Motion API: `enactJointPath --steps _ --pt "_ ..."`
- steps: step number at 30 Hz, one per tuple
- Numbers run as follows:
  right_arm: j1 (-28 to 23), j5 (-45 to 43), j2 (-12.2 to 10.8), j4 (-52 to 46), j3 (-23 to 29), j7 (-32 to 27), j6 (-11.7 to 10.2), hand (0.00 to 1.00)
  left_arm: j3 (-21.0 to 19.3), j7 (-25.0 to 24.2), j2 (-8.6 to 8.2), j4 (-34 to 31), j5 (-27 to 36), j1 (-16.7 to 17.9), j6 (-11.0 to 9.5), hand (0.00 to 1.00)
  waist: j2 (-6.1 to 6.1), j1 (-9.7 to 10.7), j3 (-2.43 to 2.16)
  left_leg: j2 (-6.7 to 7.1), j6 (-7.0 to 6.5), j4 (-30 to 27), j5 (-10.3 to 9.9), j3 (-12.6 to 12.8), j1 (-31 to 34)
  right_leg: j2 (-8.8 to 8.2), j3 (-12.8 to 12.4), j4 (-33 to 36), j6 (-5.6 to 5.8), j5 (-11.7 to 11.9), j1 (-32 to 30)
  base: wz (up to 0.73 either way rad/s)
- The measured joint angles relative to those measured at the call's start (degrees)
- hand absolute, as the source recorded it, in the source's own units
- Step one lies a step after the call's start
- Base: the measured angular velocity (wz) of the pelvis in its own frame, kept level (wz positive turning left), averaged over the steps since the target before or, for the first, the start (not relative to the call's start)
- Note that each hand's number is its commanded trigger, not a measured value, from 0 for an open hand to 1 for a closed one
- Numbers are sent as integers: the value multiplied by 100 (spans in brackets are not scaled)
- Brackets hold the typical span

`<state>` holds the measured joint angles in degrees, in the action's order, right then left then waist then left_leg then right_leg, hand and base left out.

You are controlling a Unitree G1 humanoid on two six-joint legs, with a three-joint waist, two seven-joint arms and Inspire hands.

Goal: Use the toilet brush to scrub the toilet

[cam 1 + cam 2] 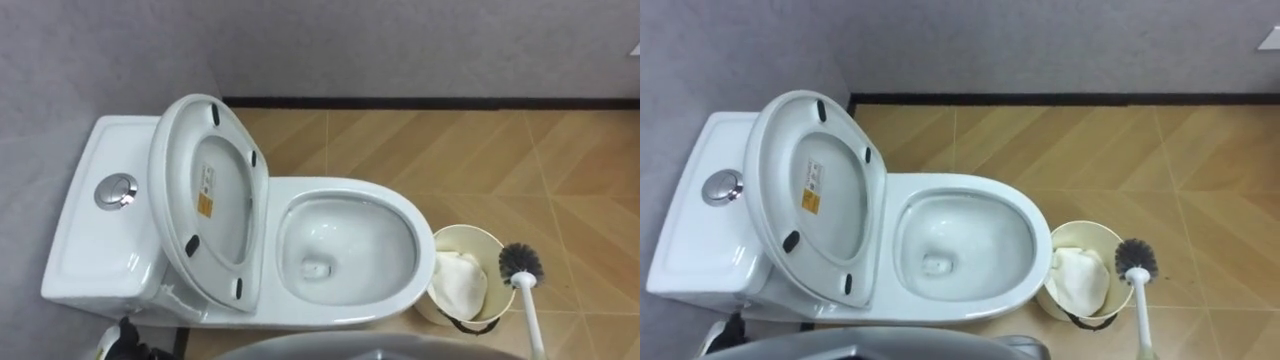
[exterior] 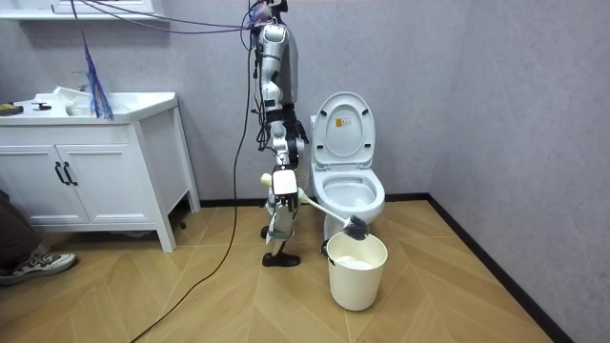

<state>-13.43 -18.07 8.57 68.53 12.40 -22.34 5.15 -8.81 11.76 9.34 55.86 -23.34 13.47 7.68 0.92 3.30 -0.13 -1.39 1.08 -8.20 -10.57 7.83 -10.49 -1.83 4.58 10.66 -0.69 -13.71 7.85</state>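
Above the bucket [image 1: 482,238], brush [image 1: 520,262] in right hand's [image 2: 283,192] grip.

I saw a white toilet [image 1: 345,185] and, lower right, a cream bucket [image 1: 480,245]. The brush [image 1: 520,262] had black bristles, a white handle; the floor [image 1: 450,150] was tan herringbone.

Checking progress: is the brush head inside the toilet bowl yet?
No, the brush head hangs beside the bucket, at its rim, outside the toilet bowl.
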Motion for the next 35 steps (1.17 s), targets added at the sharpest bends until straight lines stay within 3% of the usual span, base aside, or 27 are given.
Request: enactJointPath --steps 14,17,27,35 --pt "115 -25 -6 59 -257 215 124 0 8 60 -172 177 -124 14 150 0 -72 -62 -2 -44 1 -1 -1 104 -22 31 21 8 -34 61 29 0" --pt "169 -46 -7 60 -291 262 124 0 15 56 -177 264 -125 7 145 0 -95 -63 3 -93 57 -8 -42 103 -29 42 11 -7 -44 71 26 0" --pt "224 -9 -37 65 -489 514 109 0 106 46 -187 377 -187 8 50 0 -120 -64 29 -100 44 -11 -64 99 -4 82 18 0 -20 82 8 3" --pt "222 723 -90 188 -362 555 119 0 102 -9 -191 353 -272 4 53 0 -109 -41 24 -87 44 -10 -74 84 24 37 65 -7 -6 89 12 1"
